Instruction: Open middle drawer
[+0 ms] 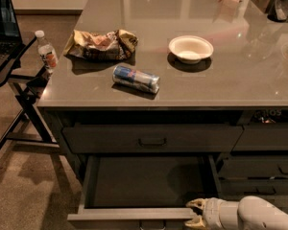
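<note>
The middle drawer [134, 215] is pulled far out below the counter, its deep dark interior [144, 181] showing. Its flat front lies at the bottom edge of the view and its handle is cut off there. The slimmer top drawer [110, 139] above it is closed, with a small loop handle [152, 141]. My gripper [195, 213] reaches in from the lower right on a white arm [254, 214]. It sits at the right end of the drawer's front, right of centre. Its two tan fingers [197, 204] stand apart, above and below the front's top edge.
On the grey counter [240, 80] lie a crumpled chip bag [101, 44], a can on its side [136, 78] and a white bowl [191, 48]. A water bottle [46, 51] and a laptop stand [9, 66] are at the left. More drawers [259, 169] are at the right.
</note>
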### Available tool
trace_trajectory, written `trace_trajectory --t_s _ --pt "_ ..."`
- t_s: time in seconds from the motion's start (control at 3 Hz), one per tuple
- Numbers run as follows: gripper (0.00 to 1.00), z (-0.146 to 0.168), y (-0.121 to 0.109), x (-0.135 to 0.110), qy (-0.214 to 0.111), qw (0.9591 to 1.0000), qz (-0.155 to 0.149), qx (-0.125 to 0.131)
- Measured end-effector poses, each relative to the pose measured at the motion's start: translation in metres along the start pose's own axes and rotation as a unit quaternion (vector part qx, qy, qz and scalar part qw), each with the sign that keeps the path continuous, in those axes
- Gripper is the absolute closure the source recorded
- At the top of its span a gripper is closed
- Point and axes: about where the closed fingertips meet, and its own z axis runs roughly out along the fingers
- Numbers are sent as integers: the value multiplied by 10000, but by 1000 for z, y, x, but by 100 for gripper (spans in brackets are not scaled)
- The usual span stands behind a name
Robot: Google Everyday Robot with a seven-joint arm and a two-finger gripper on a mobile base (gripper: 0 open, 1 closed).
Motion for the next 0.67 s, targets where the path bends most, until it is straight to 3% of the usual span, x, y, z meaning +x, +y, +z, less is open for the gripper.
trace_trajectory --t_s 0.33,0.67 --pt "12 0 0 0 0 10000 0 0" --pt "0 0 0 0 0 10000 0 -1"
